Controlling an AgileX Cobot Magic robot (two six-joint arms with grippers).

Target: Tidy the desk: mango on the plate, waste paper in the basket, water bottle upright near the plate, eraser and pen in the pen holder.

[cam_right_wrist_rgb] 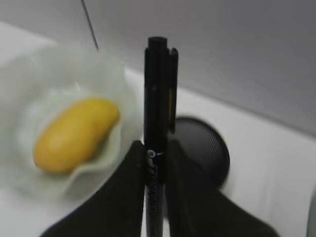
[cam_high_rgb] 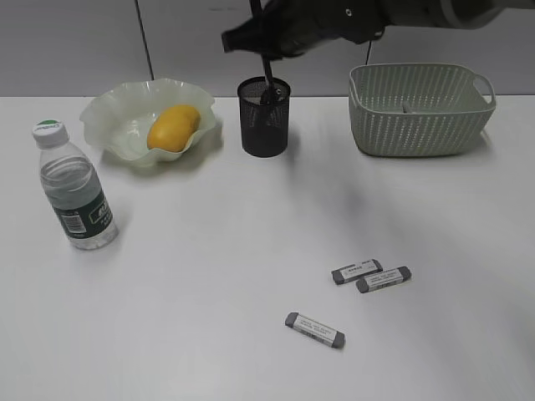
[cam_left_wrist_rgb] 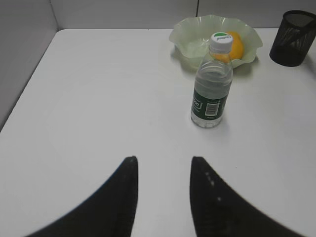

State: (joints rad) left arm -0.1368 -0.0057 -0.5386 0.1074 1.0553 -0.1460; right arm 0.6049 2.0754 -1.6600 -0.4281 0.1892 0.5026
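My right gripper (cam_high_rgb: 261,40) (cam_right_wrist_rgb: 155,149) is shut on a black pen (cam_high_rgb: 267,73) (cam_right_wrist_rgb: 158,94) and holds it upright over the black mesh pen holder (cam_high_rgb: 265,117) (cam_right_wrist_rgb: 203,148), with the pen's lower end at the holder's mouth. The yellow mango (cam_high_rgb: 173,127) (cam_right_wrist_rgb: 74,133) lies on the pale green wavy plate (cam_high_rgb: 113,109) (cam_left_wrist_rgb: 192,37). The water bottle (cam_high_rgb: 75,188) (cam_left_wrist_rgb: 212,84) stands upright to the front left of the plate. Three grey erasers (cam_high_rgb: 356,271) (cam_high_rgb: 384,279) (cam_high_rgb: 315,329) lie on the table at the front right. My left gripper (cam_left_wrist_rgb: 163,163) is open and empty, short of the bottle.
A pale green basket (cam_high_rgb: 418,109) stands at the back right, with a small pale object inside that I cannot identify. The white table (cam_high_rgb: 209,251) meets a grey wall at the back. The table's left edge (cam_left_wrist_rgb: 29,84) shows in the left wrist view.
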